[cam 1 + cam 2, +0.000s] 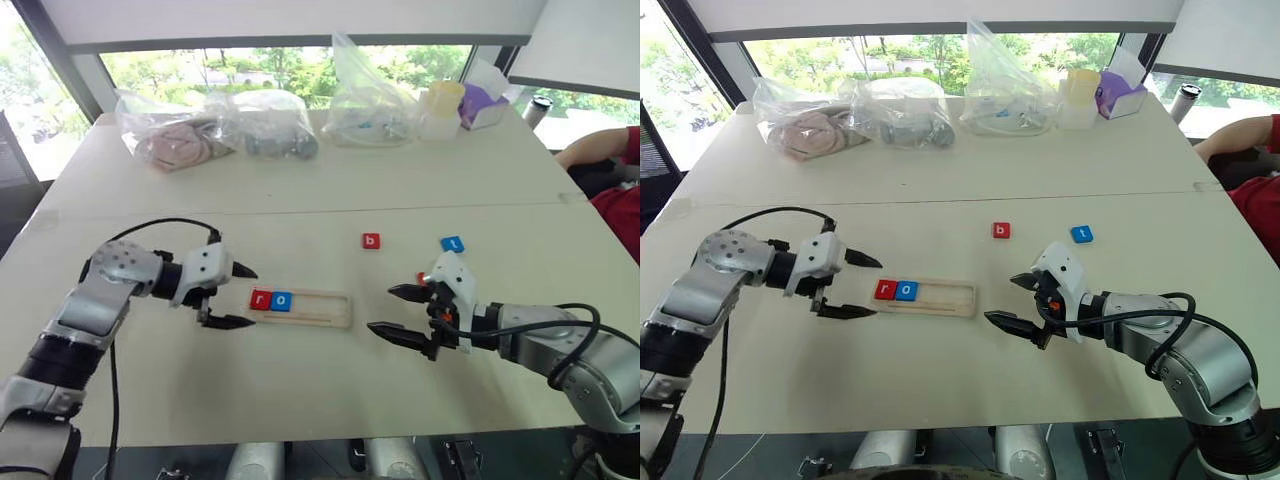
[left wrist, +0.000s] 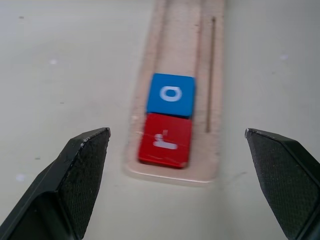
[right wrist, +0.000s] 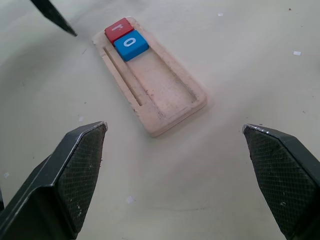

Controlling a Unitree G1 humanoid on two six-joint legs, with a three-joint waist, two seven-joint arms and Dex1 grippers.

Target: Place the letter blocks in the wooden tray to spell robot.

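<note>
Head views: wooden tray (image 1: 305, 307) lies flat on the table (image 1: 300, 390), closer to its near edge than its far one, roughly mid-width. Red r block (image 1: 261, 299) and blue o block (image 1: 282, 300) sit side by side, touching, in the tray's left end; the remainder of the tray is bare wood. Red b block (image 1: 371, 241) and blue t block (image 1: 452, 244) lie loose on the table beyond the tray's right end, well apart from each other. Left gripper (image 1: 232, 296) hovers just beside the tray's left end, jaws apart, holding nothing. Right gripper (image 1: 396, 312) sits off the tray's right end, jaws wide apart, empty. Clear plastic bags (image 1: 215, 125) line the far edge. A person's arm in a red sleeve (image 1: 612, 175) is at the far right corner.

Left wrist view: both fingers (image 2: 75, 180) spread wide, r and o blocks in the tray end between them, untouched.

Right wrist view: fingers (image 3: 70, 175) spread wide, tray ahead lengthwise, r and o at its far end.
</note>
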